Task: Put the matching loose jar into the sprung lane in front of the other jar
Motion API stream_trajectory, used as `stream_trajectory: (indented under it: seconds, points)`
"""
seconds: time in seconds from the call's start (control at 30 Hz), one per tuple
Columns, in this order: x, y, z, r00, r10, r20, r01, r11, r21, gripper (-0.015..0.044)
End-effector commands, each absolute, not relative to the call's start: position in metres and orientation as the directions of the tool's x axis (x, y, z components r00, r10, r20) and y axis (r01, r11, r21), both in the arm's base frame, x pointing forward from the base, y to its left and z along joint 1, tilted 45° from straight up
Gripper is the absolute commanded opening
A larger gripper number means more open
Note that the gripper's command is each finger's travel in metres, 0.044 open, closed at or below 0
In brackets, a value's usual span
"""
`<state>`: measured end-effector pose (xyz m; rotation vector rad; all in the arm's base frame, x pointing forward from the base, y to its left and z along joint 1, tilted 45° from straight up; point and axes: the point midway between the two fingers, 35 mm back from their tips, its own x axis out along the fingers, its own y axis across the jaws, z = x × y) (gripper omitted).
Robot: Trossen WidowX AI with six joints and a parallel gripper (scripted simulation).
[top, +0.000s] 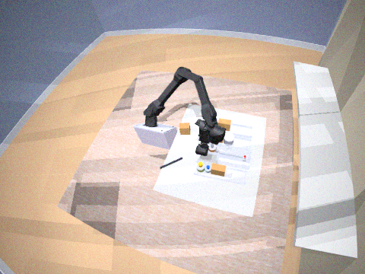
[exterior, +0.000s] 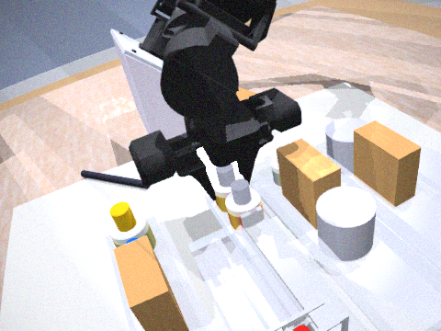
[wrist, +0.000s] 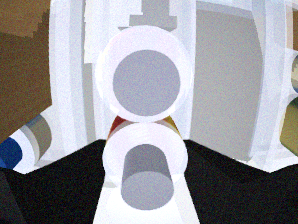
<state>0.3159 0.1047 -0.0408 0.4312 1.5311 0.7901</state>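
Note:
The old jar [exterior: 243,204] [wrist: 146,82], with a grey cap, white shoulder and amber body, stands upright in the clear-walled sprung lane. A translucent plate, apparently the pusher plate [exterior: 252,217], is against its rear side. My gripper [exterior: 227,186] [wrist: 144,148] is shut on the matching grey-capped jar [exterior: 225,176] [wrist: 147,187]. The held jar is right in front of the old one, in line with it; they look touching or nearly so. Its base, the lane floor under it and the low front stop are hidden, so I cannot tell whether it stands on the floor.
A yellow-capped jar [top: 200,166] [exterior: 123,220] and blue-capped jar [top: 207,168] [wrist: 11,152] stand in a side lane before a wooden block [top: 218,170] [exterior: 144,276]. Opposite are a wooden block [exterior: 305,176] and a grey cylinder [top: 228,138] [exterior: 346,222]. A black rod [top: 171,163] [exterior: 112,178] lies near the lane fronts.

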Motion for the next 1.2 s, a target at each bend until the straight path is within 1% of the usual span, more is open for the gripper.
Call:
stream_trajectory:
  seconds: [0.0,1.13,1.17]
  points:
    - [0.3168,0.1065,-0.0397,-0.127,0.695,-0.708,-0.189,0.684,0.705,0.0000]
    - [0.3116,0.1037,-0.0412,-0.127,0.695,-0.708,-0.188,0.684,0.705,0.0000]
    - [0.3121,0.1040,-0.0415,-0.127,0.695,-0.708,-0.189,0.684,0.705,0.0026]
